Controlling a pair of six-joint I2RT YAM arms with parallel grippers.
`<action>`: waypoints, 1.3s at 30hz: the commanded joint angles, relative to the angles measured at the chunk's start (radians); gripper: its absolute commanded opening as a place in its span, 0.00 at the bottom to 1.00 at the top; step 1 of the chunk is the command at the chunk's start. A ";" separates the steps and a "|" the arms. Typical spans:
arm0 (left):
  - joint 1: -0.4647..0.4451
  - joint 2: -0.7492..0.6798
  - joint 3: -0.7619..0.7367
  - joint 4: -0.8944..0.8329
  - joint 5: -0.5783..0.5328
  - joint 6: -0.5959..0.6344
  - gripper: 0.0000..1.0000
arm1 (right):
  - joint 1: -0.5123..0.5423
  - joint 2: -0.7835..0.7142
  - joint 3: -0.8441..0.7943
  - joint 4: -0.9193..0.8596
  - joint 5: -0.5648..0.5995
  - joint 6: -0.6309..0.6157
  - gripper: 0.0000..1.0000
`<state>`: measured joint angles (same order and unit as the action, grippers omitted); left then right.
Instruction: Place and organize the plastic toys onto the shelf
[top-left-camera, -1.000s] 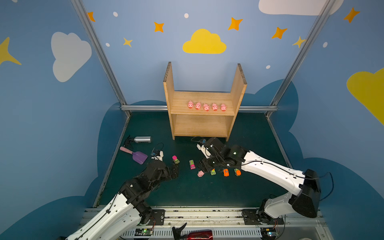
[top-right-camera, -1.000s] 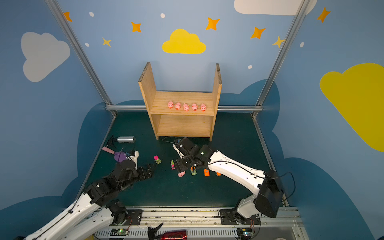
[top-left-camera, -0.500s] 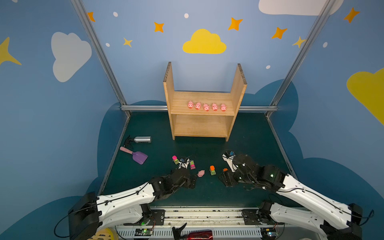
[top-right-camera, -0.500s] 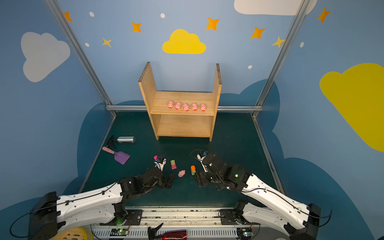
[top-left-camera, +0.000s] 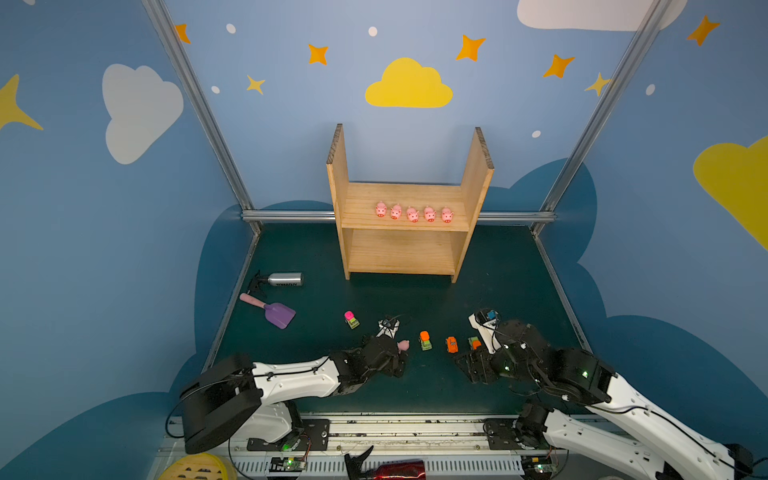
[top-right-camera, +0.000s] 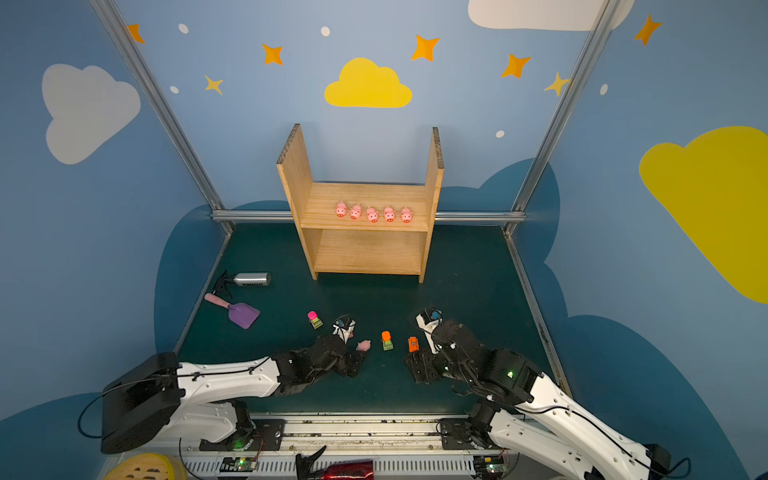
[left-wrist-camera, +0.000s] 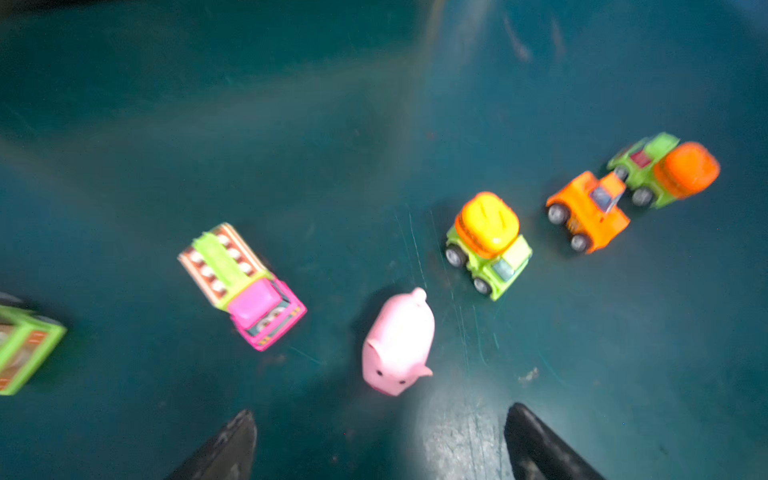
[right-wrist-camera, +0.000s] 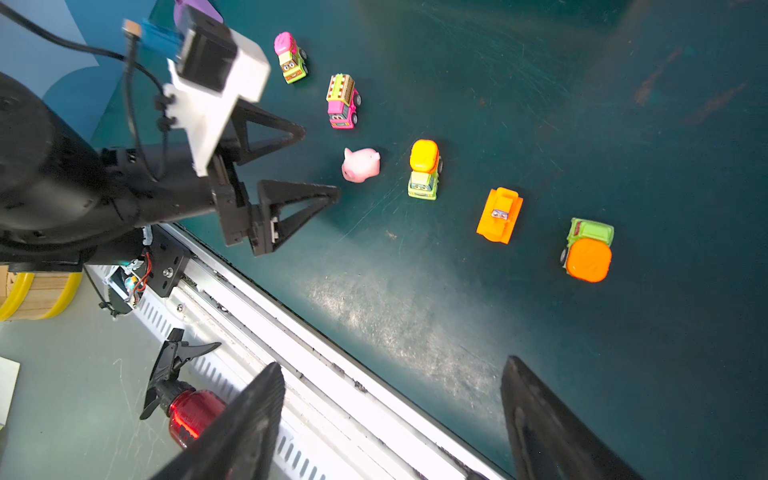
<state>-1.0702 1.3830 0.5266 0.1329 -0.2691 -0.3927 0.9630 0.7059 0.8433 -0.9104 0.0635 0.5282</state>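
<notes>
Plastic toys: 5 tiny pink pigs with red snouts (top-left-camera: 412, 215) stand in a row near the front edge of the upper board of the light wooden shelf (top-left-camera: 338, 187). 1 loose pink pig (left-wrist-camera: 398, 345) and 5 small wheeled toy vehicles (right-wrist-camera: 500, 215) sit on the dark green desk (top-left-camera: 415, 299), well apart from the shelf.
Left hand (left-wrist-camera: 378, 415): jaws spread wide and empty, low over the desk. The loose pink pig lies just ahead of the tips, not between them.
Right hand (right-wrist-camera: 392, 365): jaws wide apart, holding nothing, over the front edge of the desk. The lime truck with the orange drum (right-wrist-camera: 588, 249) looks like the toy nearest to it.
Likely step: the left hand seems lined up to take the loose pink pig.
Risk, slip: the pig is small and rounded, so a pinch off its middle could squeeze it out sideways.
Risk, neighbours: the pink fire truck with the lime ladder (left-wrist-camera: 243, 286) is near on 1 side, and the lime truck with the yellow mixer (left-wrist-camera: 488, 245) is near on the other. A finger sweeping in could nudge either, and their wheels would let them roll off.
Risk, arms: both hands are near the same line of toys, so a reach across the middle could bring them together.
Risk, shelf: a careless 6th placement could knock a pig off the board's edge.
Not for shelving: purple plastic scoop with pink handle (top-left-camera: 279, 313) and silver bottle (top-left-camera: 284, 279).
</notes>
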 joint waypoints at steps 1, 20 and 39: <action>-0.012 0.030 0.043 0.033 -0.039 0.003 0.93 | -0.006 -0.014 -0.014 -0.021 -0.007 0.015 0.81; -0.010 0.235 0.105 0.116 -0.018 0.044 0.82 | -0.019 -0.039 -0.014 -0.044 -0.004 0.027 0.81; 0.044 0.245 0.065 0.179 0.053 0.062 0.54 | -0.032 -0.014 -0.012 -0.044 -0.007 0.025 0.81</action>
<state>-1.0344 1.6161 0.6079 0.2989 -0.2348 -0.3424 0.9363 0.6868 0.8318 -0.9413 0.0597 0.5465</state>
